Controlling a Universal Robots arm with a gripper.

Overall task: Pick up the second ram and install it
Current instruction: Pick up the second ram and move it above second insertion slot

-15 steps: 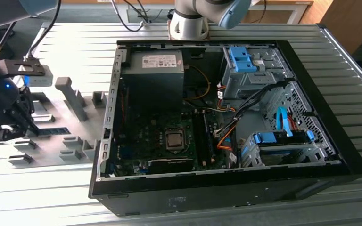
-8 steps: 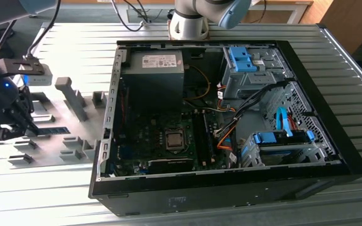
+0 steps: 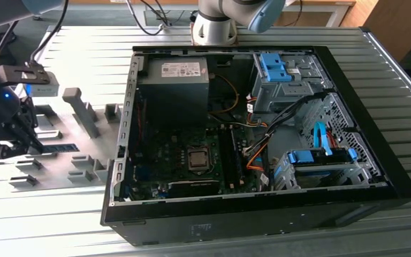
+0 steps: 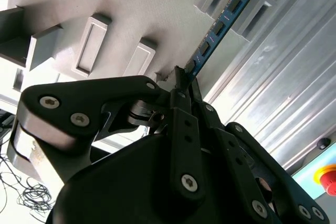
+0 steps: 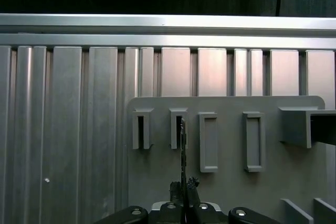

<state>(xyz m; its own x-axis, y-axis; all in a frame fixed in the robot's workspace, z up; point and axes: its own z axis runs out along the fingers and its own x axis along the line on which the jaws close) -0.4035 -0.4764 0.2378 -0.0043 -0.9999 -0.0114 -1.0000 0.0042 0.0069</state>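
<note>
Tabletop (image 3: 48,225): ribbed bare metal, dull sheen. Holder plate (image 5: 226,187): matt grey plastic. End effector (image 4: 184,77): smooth satin black. Second ram (image 4: 220,24): glossy board.

Colour rundown: the table (image 3: 84,53) is bare silver metal, ribbed so it reads as stripes all over. The holder plate (image 3: 59,166) and its blocks are plain matte grey. In the second wrist view, the second ram (image 4: 219,25) is blue-green with a row of black chips, and the gripper (image 4: 185,76) is black with silver screw heads. The PC case (image 3: 377,182) is black outside and grey metal inside. It has 2 bright blue drive brackets (image 3: 273,67), orange cables (image 3: 257,155), a dark motherboard (image 3: 155,160) and a dark power supply (image 3: 173,96) with a white label. The arm base (image 3: 216,27) is silver with a light blue cap. The button (image 4: 328,178) is red on yellow.
</note>
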